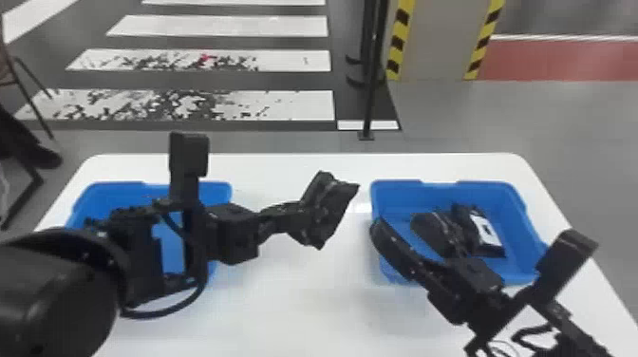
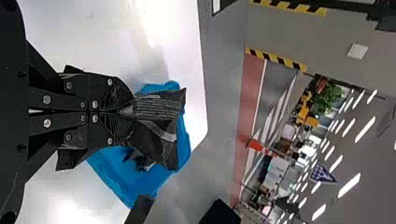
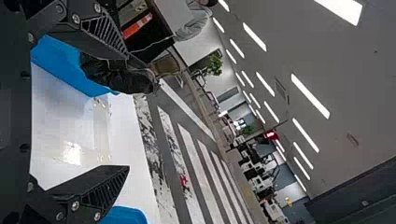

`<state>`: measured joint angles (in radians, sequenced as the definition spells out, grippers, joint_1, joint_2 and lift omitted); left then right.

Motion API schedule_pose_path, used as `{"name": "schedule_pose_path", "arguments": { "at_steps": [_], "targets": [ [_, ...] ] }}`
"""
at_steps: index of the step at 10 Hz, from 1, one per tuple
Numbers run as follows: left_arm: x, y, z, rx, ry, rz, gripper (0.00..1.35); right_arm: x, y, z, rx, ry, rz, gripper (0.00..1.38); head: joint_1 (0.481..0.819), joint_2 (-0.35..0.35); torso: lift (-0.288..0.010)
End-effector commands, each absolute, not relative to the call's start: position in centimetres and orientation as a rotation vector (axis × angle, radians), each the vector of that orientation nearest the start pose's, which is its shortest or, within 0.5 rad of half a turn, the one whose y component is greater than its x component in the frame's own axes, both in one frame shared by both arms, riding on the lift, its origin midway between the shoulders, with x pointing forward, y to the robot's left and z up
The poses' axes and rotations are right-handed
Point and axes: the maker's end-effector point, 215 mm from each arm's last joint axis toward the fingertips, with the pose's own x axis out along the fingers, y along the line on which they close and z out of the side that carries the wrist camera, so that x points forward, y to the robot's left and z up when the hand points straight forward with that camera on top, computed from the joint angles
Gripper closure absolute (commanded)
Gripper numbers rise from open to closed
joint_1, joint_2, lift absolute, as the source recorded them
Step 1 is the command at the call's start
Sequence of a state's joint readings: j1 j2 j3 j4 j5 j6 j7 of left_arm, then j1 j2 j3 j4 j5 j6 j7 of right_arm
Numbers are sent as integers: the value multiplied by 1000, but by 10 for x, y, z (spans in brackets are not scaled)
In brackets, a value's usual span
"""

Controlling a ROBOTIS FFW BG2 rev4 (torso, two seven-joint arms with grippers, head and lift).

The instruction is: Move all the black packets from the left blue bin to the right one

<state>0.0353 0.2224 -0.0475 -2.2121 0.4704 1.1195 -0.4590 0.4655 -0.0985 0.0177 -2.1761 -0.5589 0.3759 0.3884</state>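
Transfer is under way: the left end effector (image 2: 127, 112) is clamping a black packet (image 1: 332, 209) above the bench (image 1: 304, 304), between bins. The right end effector (image 3: 136, 116) is holding its fingers apart. The next move is probably handing the packet to the right end effector.

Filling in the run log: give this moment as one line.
left gripper: shut on black packet, between left bin and right bin | right gripper: open | right bin: more black packets inside
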Motion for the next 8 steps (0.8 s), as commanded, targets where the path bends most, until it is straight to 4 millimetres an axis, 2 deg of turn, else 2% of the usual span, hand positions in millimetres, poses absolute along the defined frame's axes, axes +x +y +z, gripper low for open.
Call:
{"name": "schedule_pose_path", "arguments": {
  "at_steps": [1,3,5,6,7,8],
  "targets": [
    [440,44,-313,-214,545,-861,1214,435,-103,-307,510,142,571,196,695,-39,-138],
    [425,21,-314,-223,562,-921,1214,444,-100,-292,511,112,586,196,695,-74,-138],
    [420,12,-313,-226,564,-947,1214,445,-86,-291,528,114,611,228,695,-99,-138],
    [420,10,-311,-227,559,-951,1214,445,-79,-295,554,128,632,470,695,-99,-138],
    [420,9,-310,-227,558,-955,1214,445,-76,-298,576,136,640,921,695,-94,-138],
    [419,8,-310,-228,559,-958,1214,445,-77,-296,583,127,638,1242,695,-90,-138]
  ]
}}
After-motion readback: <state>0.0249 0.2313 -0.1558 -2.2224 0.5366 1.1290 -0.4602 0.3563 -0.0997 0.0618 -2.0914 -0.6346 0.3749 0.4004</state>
